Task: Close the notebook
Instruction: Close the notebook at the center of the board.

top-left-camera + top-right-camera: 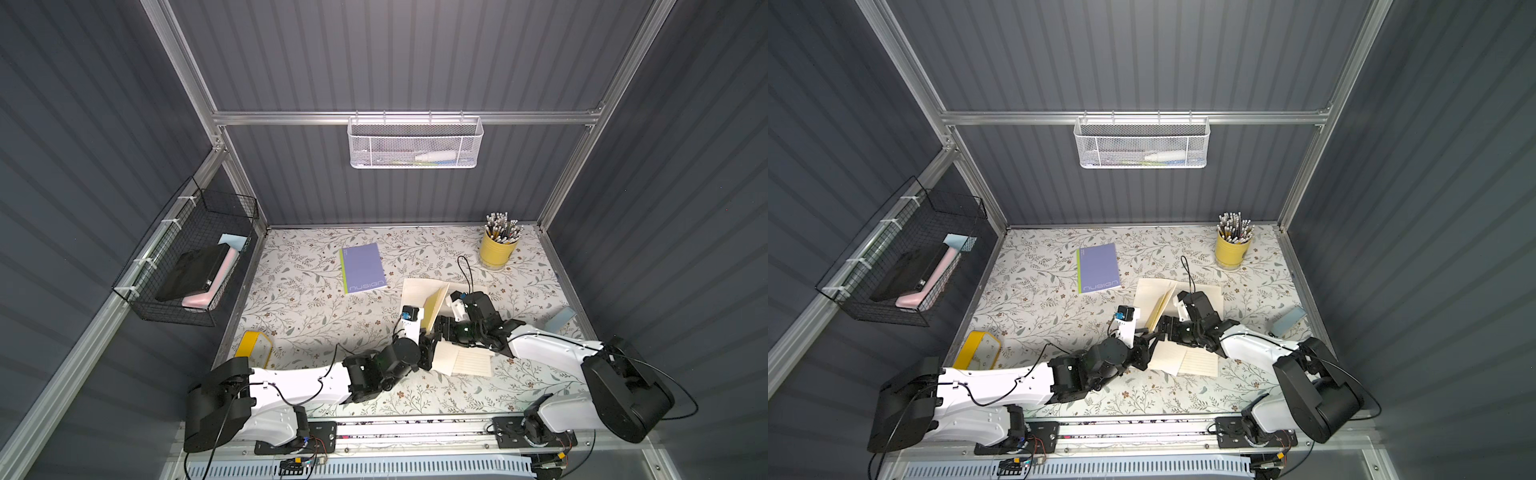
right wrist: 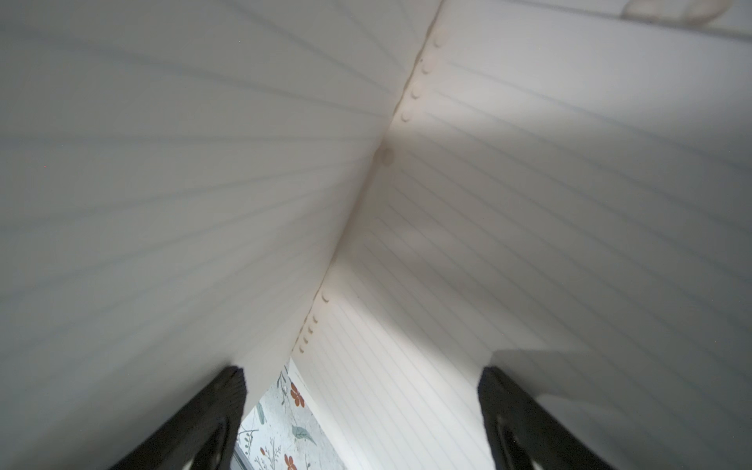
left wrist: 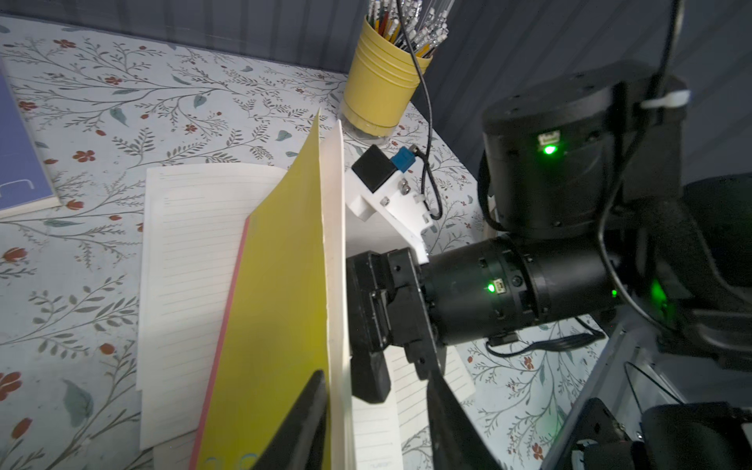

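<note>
Standing almost straight up, the yellow cover [image 3: 280, 285] of the notebook [image 1: 417, 291] and some pages sit inside the spread-open left gripper [image 3: 377, 376], which pinches nothing, while the other pages lie flat below both tools. The right gripper [image 2: 362, 372] is spread too, holding nothing, with the raised pages right in front of it. If no finger pushes, I think the cover may flop back open, or pages may fold under it.
</note>
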You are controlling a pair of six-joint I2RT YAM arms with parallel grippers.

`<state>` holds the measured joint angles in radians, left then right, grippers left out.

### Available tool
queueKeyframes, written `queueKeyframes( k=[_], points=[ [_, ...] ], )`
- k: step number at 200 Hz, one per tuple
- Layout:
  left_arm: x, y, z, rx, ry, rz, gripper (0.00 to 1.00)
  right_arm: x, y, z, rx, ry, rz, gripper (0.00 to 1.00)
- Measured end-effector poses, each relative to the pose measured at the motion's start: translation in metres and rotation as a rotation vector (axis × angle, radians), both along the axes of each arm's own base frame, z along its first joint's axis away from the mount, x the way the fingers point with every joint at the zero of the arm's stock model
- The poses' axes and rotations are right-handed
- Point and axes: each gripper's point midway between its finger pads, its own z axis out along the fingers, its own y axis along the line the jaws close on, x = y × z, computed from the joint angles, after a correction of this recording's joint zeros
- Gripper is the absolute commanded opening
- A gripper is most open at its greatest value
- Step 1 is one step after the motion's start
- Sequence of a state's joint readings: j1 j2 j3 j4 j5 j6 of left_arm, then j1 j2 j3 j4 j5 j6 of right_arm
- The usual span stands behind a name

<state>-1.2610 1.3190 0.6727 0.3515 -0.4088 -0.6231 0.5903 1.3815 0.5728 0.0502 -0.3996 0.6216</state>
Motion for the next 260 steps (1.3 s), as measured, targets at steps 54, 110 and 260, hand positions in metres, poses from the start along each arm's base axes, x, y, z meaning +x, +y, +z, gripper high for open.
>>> queueKeyframes(
  k=[54, 110, 260],
  points=[
    [-0.014, -0.028, -0.017, 0.002, 0.029, -0.162, 0.43, 0.006, -0.01, 0.008, -0.073, -0.004, -0.023, 0.92],
    [0.001, -0.033, -0.005, -0.035, 0.055, -0.224, 0.43, 0.017, -0.042, 0.044, -0.163, -0.109, -0.122, 0.92],
    [0.127, 0.107, -0.023, 0.03, 0.306, 0.07, 0.43, 0.063, 0.042, 0.078, 0.093, -0.14, 0.02, 0.95]
  ],
)
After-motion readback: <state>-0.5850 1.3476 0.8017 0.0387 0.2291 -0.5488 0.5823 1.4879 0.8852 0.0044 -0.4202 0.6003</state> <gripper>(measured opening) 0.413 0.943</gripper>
